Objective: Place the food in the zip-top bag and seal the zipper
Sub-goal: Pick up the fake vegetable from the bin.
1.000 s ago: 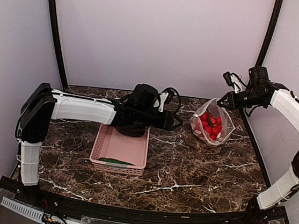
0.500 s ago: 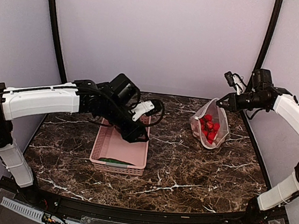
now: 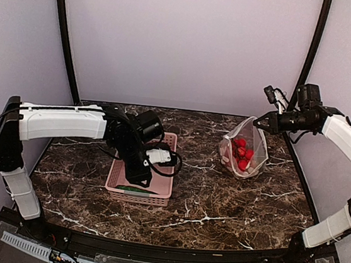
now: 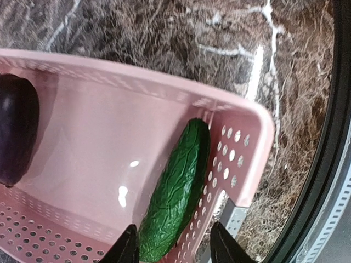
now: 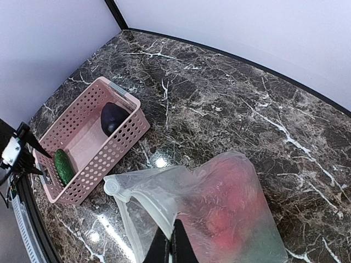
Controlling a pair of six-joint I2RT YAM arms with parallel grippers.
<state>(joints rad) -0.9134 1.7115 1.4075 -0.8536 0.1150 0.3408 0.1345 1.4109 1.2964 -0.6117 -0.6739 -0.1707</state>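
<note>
The left gripper (image 4: 174, 244) is held low over one end of the pink basket (image 5: 122, 138), its jaws parted and nothing grasped. The cucumber (image 4: 176, 189) is seen lying inside the basket along that end wall, one tip showing between the fingertips. The eggplant (image 4: 16, 129) is found toward the basket's other end. To the right of the basket, well apart from it, the dotted bag (image 5: 159, 192) is held up by its mouth edge, which is pinched in the clenched right gripper (image 5: 171, 244). Red fruits (image 3: 239, 153) are gathered in the bag's bottom, which is rested on the table (image 3: 231, 201).
</note>
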